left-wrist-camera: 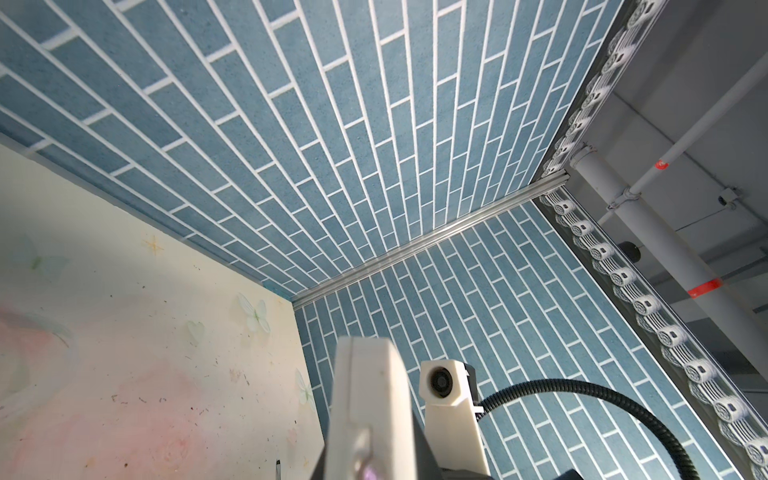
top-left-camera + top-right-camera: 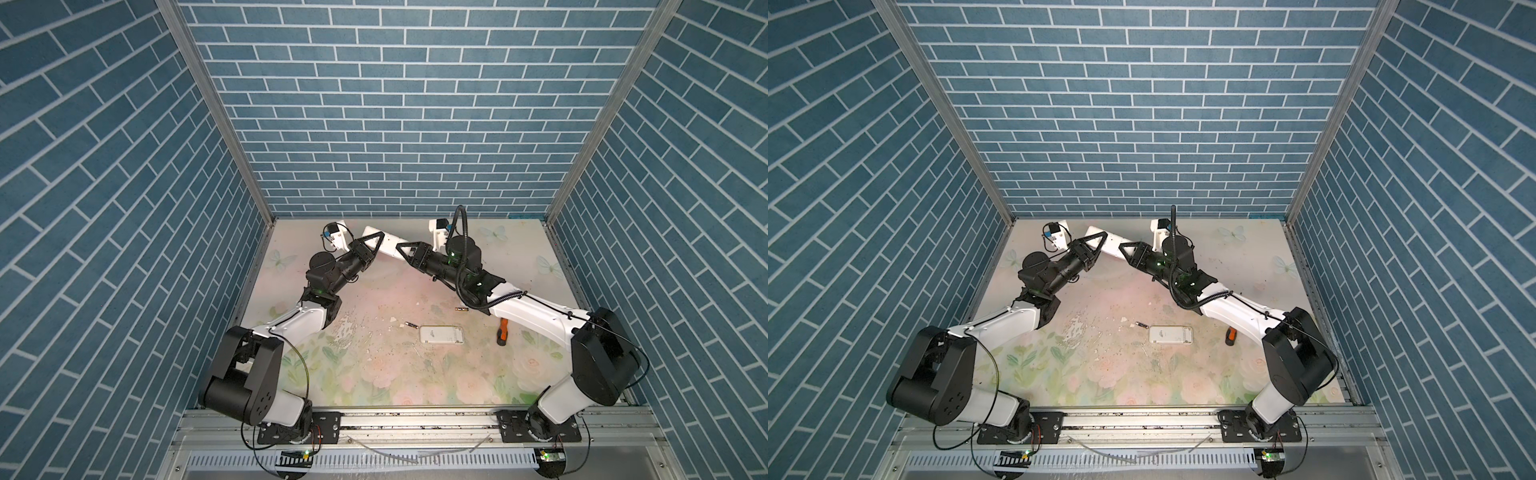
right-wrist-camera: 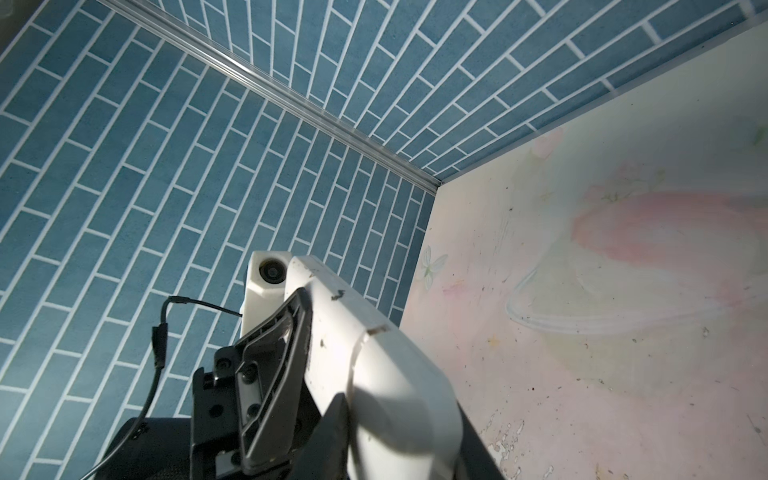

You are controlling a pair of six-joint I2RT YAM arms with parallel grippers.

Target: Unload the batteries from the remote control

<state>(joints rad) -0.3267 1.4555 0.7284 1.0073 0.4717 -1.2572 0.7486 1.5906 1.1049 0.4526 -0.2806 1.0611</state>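
Holding the remote control [image 2: 388,243] [image 2: 1112,245] aloft over the far middle of the bench [image 2: 519,257] with the left end effector [image 2: 376,242] [image 2: 1096,241], pinching narrow and tight on its left part. Reaching in from the right with the right end effector [image 2: 402,249] [image 2: 1125,248], straddling the remote control's right end. Not clamping there yet, merely sitting loosely round it.

Showing in the left wrist view as a white slab seen end-on [image 1: 365,395]. Running in the right wrist view as a long white body [image 3: 374,353] toward one black finger [image 3: 270,365] of the left end effector.

Lying flat on the bench, nearer and a little right of the middle: the remote [image 2: 441,334] [image 2: 1171,335] control's detached battery cover, also white. Resting just beside its far-left corner, not touching it: the left battery [image 2: 410,325] [image 2: 1142,325]. Lying farther off and to the right, close under the right arm's cable, in a top view: the right battery [image 2: 460,309]. Sitting to the right of the battery cover, partly under the right arm: an orange-handled screwdriver [image 2: 503,330] [image 2: 1230,336].
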